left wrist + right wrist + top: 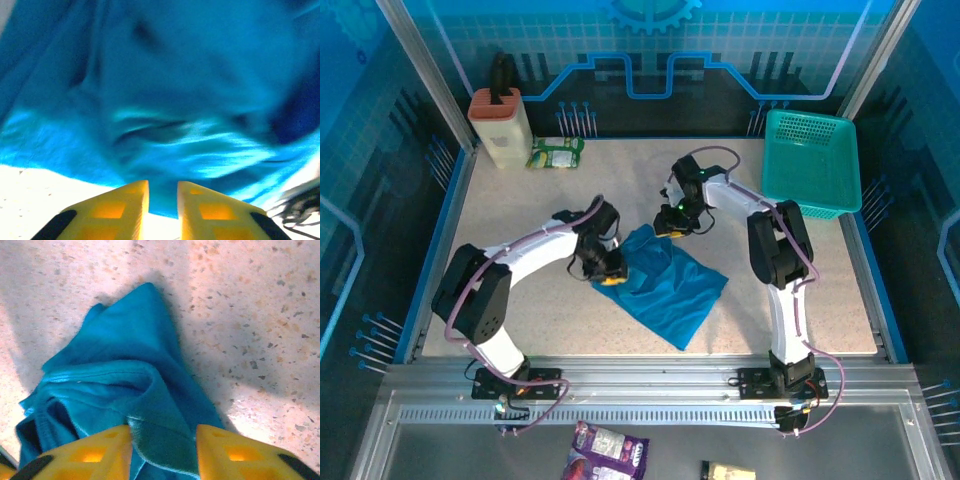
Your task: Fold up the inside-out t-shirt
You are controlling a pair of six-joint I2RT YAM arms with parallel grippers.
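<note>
The inside-out t-shirt (672, 288) lies crumpled mid-table as a plain blue-teal heap. My left gripper (608, 272) is at its left edge. In the left wrist view the blurred shirt (165, 90) narrows towards my left gripper (163, 182), whose yellow fingers stand close together and are still closing at the shirt's edge. My right gripper (671, 226) is at the shirt's far corner. In the right wrist view my right gripper (163, 427) is open, and a rolled fold of the shirt (120, 355) lies between its fingers.
A rigid teal mesh basket (810, 160) stands at the back right. A white jug with an orange lid (500, 125) and a green packet (557, 152) sit at the back left. Bare table (800, 290) lies right of the shirt.
</note>
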